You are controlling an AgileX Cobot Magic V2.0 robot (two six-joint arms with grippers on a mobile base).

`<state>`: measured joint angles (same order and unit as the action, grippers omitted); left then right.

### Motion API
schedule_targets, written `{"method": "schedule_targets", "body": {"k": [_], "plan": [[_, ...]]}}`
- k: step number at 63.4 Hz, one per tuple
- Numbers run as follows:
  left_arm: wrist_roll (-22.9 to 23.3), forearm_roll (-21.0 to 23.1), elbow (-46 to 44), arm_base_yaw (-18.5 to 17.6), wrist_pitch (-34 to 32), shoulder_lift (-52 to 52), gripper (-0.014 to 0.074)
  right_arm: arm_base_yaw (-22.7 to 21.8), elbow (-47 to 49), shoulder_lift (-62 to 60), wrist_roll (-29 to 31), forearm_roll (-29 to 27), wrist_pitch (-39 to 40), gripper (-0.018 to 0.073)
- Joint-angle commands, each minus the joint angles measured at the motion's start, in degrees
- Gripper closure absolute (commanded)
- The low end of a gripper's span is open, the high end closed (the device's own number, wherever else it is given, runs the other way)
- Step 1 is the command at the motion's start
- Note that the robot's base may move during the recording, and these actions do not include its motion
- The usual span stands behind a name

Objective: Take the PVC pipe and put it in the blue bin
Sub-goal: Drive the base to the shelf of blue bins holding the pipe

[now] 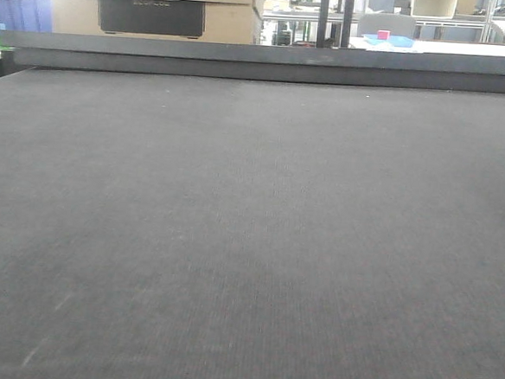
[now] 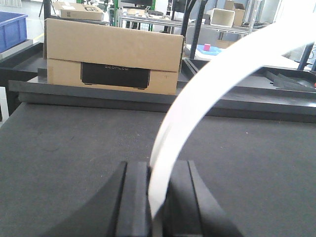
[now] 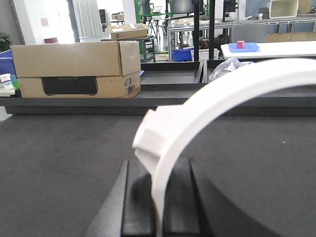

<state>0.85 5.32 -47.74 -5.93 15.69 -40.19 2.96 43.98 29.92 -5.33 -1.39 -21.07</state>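
Note:
A white curved PVC pipe [image 2: 197,98] arcs up and to the right in the left wrist view. My left gripper [image 2: 158,170] is shut on its lower end above the dark mat. In the right wrist view a white curved PVC pipe [image 3: 222,84] with a thicker collar [image 3: 148,133] sits pinched in my right gripper [image 3: 159,170], which is shut on it. Whether both hold one pipe, I cannot tell. A blue bin [image 1: 18,8] stands beyond the table's far left corner, also the blue bin [image 2: 11,28] at top left. Neither gripper nor pipe shows in the front view.
A dark felt table [image 1: 249,241] ends at a raised black ledge [image 1: 270,65]. Behind it stands a cardboard box [image 1: 152,9], seen too as the box [image 2: 111,59] and the box [image 3: 74,69]. A blue tray with a pink cube [image 3: 242,47] lies on a far white table.

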Motion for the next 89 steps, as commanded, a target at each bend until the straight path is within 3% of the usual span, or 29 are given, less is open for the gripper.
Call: {"method": "schedule_targets", "body": {"k": [1, 89], "plan": [[0.20, 0.41, -0.03, -0.33, -1.73, 0.37, 0.0707, 0.11, -0.02, -0.19, 0.50, 0.62, 1.82, 0.0728], [0.20, 0.41, -0.03, -0.33, -1.73, 0.37, 0.0707, 0.11, -0.02, -0.19, 0.50, 0.62, 1.82, 0.0728]]}}
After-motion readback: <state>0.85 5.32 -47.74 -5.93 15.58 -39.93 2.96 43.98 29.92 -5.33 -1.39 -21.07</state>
